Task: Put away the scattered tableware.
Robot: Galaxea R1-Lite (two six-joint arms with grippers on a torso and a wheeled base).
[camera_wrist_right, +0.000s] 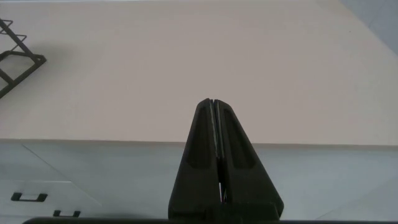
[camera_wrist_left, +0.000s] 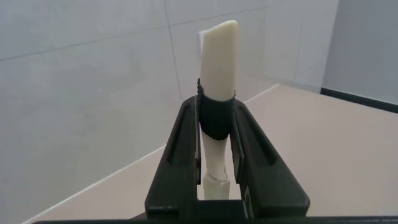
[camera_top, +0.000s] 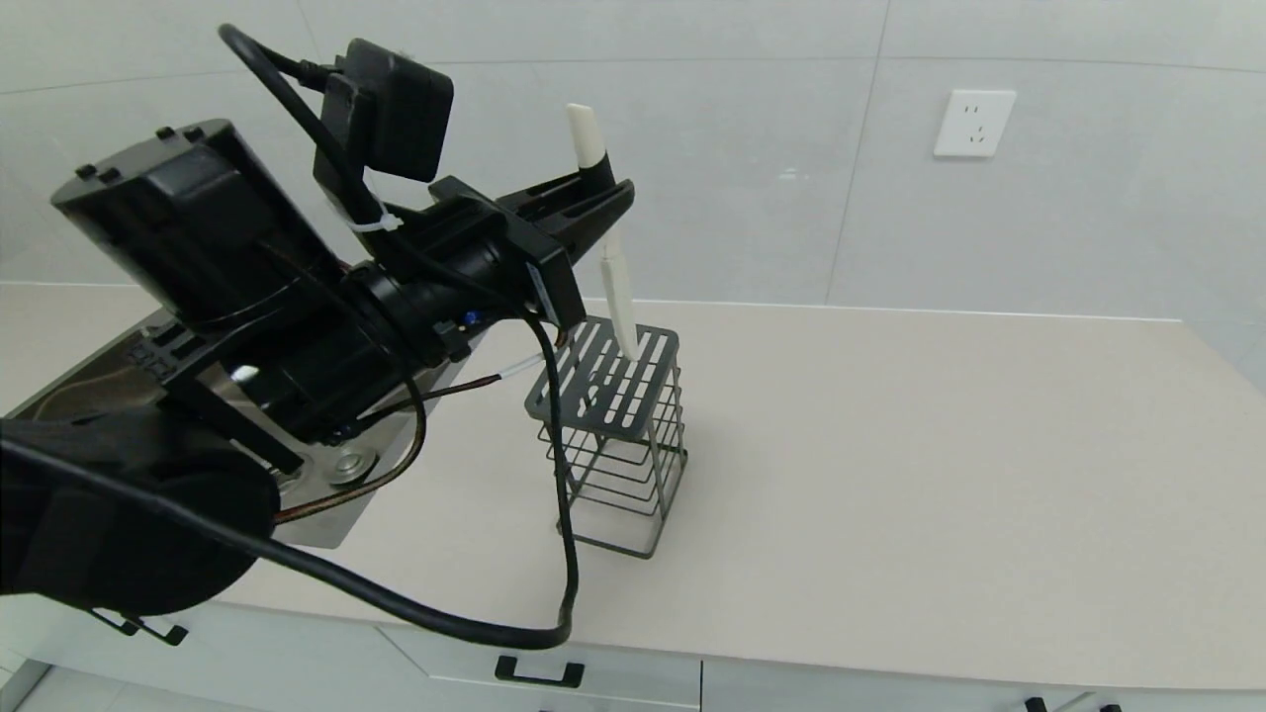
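Nearly stowed, a cream-white plastic utensil (camera_top: pixel 619 297) stands upright, clamped in the left gripper (camera_top: pixel 596 190), its tip at the slotted top of the dark wire cutlery holder (camera_top: pixel 613 445) on the beige countertop (camera_top: pixel 890 445) (right gripper (camera_wrist_right: pixel 216 118) closed, empty), lowering and release seemingly left.

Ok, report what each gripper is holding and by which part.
Left gripper: shut on a white utensil, clamped on its upper part, just below the top end. Right gripper: shut, holding nothing.

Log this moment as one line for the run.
left hand shut on white utensil | white utensil upright, lower end at rack top slots | right hand shut, empty
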